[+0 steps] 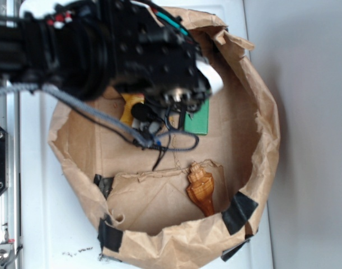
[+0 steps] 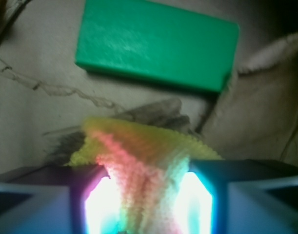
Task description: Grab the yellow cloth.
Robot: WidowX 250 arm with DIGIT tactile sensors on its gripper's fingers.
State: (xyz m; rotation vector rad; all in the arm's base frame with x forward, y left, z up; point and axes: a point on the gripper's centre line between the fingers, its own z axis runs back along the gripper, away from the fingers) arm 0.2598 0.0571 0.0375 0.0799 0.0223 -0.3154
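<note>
Yellow cloth pinched between the two fingers of the gripper, bunched into a ridge that rises from the jaws and fans out ahead of them. Jaws narrowed on the fabric, pads pressed to either side, glare washing out the lower folds. Seems lifted a little, judging by the shadow cast on the paper beneath, though not certain.

Just beyond the cloth, green block lying flat on the brown paper floor, apart from the fabric and clear of the fingers.

From the exterior view, only a small patch of the yellow cloth peeking out under the black arm, inside the crumpled paper bag. Gripper itself mostly masked by the wrist housing and dangling cable. Green block half covered at the arm's edge. Orange-brown shell figure standing well apart, near the bag's front wall, out of the way.

Step in hand, by judgement: grasp made, hold being secured. Next move calls for a straight lift with the squeeze kept firm, avoiding a snag on the bag wall or a drag across the block.

Hard to tell: how much cloth lies outside the grip, and whether any corner touches the floor. Fingertips cut off by the wrist frame's lower edge.
</note>
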